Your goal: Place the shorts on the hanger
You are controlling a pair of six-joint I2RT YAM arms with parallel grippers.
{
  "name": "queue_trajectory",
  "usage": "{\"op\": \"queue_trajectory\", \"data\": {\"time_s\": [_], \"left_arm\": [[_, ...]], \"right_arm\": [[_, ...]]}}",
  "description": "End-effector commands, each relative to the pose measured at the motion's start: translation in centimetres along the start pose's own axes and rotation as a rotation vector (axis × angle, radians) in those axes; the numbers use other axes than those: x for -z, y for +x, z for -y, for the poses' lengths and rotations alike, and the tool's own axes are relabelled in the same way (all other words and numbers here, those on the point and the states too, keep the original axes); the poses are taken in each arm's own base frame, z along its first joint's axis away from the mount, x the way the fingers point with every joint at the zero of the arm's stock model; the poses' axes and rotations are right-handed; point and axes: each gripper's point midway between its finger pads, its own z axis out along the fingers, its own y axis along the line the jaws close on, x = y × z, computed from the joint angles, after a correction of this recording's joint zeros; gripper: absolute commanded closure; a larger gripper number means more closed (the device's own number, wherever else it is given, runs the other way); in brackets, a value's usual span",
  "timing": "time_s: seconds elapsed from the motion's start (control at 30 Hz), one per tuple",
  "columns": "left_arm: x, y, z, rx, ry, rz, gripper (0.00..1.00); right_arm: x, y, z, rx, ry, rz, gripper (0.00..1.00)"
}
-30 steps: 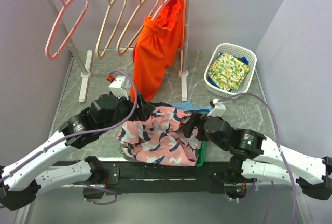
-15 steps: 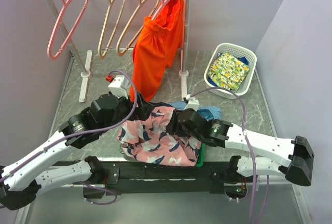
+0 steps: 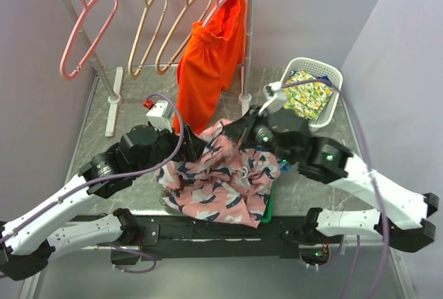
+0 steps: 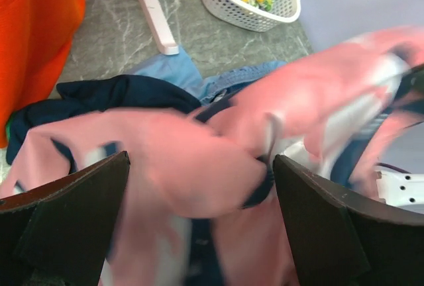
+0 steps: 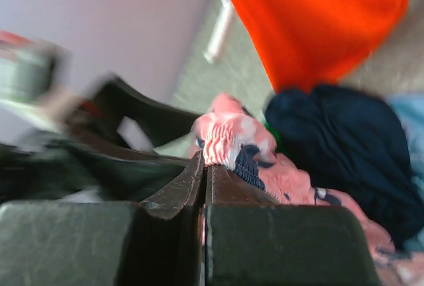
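Observation:
The pink shorts with navy and white leaf shapes lie heaped at the table's front, over other clothes. My right gripper is shut on their gathered waistband and holds that edge raised above the heap; its jaws are pressed together on the fabric. My left gripper stands open at the heap's left side, and blurred pink shorts lie between its wide-apart fingers without being held. Two tan hangers hang bare on the rail at the back.
Orange shorts hang on a pink hanger at the rail's right end, near the rack's white post. Another pink hanger hangs at the left. A white basket with floral cloth stands back right. Navy cloth and blue cloth lie under the heap.
My right arm swung in over the heap, its gripper shut on the shorts' waistband and lifted it up and toward the back. The left arm stayed still and open.

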Motion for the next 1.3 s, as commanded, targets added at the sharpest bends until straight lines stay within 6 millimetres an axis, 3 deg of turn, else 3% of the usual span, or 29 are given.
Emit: {"op": "queue_trajectory", "data": {"time_s": [0.0, 0.17, 0.23, 0.27, 0.33, 0.43, 0.47, 0.5, 0.53, 0.67, 0.7, 0.73, 0.77, 0.87, 0.9, 0.93, 0.97, 1.03, 1.17, 1.23, 1.27], "left_arm": [[1.4, -3.3, 2.9, -0.013, 0.114, 0.082, 0.04], [1.9, -4.3, 3.9, -0.024, 0.15, 0.1, 0.04], [2.0, -4.5, 4.0, -0.025, 0.152, 0.101, 0.04], [2.1, -4.5, 4.1, -0.027, 0.157, 0.099, 0.04], [2.1, -4.5, 4.3, -0.028, 0.168, 0.098, 0.04], [2.1, -4.3, 4.7, -0.037, 0.192, 0.091, 0.04], [2.0, -4.3, 4.8, -0.038, 0.197, 0.091, 0.04], [2.0, -4.2, 5.1, -0.046, 0.213, 0.083, 0.04], [1.8, -4.2, 5.4, -0.05, 0.222, 0.078, 0.04], [1.1, -3.9, 6.7, -0.064, 0.278, 0.056, 0.04], [0.6, -3.8, 7.3, -0.068, 0.299, 0.044, 0.04], [0.4, -3.8, 7.4, -0.068, 0.3, 0.045, 0.04], [0.1, -3.6, 7.7, -0.069, 0.314, 0.036, 0.03], [-1.1, -2.7, 9.5, -0.074, 0.392, -0.013, 0.04], [-2.2, -1.8, 10.0, -0.078, 0.407, -0.049, 0.04], [-2.3, -1.8, 11.2, -0.083, 0.459, -0.052, 0.03], [-2.6, -0.9, 12.4, -0.101, 0.487, -0.071, 0.04], [-4.4, 0.3, 14.1, -0.127, 0.486, -0.113, 0.04], [-7.1, 4.6, 18.3, -0.15, 0.532, -0.215, 0.04], [-9.5, 7.1, 19.3, -0.138, 0.516, -0.271, 0.04], [-11.0, 9.3, 19.7, -0.106, 0.491, -0.315, 0.04]], "right_arm": [[4.0, -7.0, -1.7, 0.039, -0.009, 0.18, 1.0], [6.9, -13.5, -2.8, 0.057, 0.034, 0.358, 1.0], [6.5, -14.8, -2.5, 0.08, 0.078, 0.38, 1.0], [7.3, -16.2, -3.1, 0.071, 0.073, 0.412, 1.0], [6.7, -17.0, -2.9, 0.091, 0.12, 0.421, 1.0], [8.3, -19.6, -4.1, 0.084, 0.103, 0.489, 1.0], [9.9, -21.2, -4.7, 0.067, 0.091, 0.536, 1.0], [10.2, -21.9, -4.6, 0.071, 0.111, 0.555, 1.0], [12.3, -23.8, -4.9, 0.061, 0.11, 0.613, 1.0], [17.2, -27.6, -2.8, 0.019, 0.239, 0.784, 1.0], [19.7, -28.8, -2.5, 0.0, 0.233, 0.85, 1.0], [19.9, -28.7, -1.9, 0.009, 0.256, 0.865, 1.0], [22.4, -29.6, -1.4, -0.039, 0.244, 0.93, 1.0], [23.9, -29.6, 0.0, -0.04, 0.287, 0.963, 1.0], [25.5, -30.0, 0.6, -0.063, 0.289, 0.997, 1.0], [25.3, -29.7, 1.0, -0.055, 0.301, 0.997, 1.0], [26.3, -29.9, 1.2, -0.074, 0.291, 1.018, 1.0], [26.7, -29.9, 1.8, -0.074, 0.321, 1.025, 1.0], [27.5, -30.1, 2.9, -0.081, 0.409, 1.04, 1.0], [28.1, -29.9, 3.9, -0.08, 0.473, 1.049, 1.0], [28.8, -30.0, 4.1, -0.095, 0.462, 1.065, 1.0]]}}
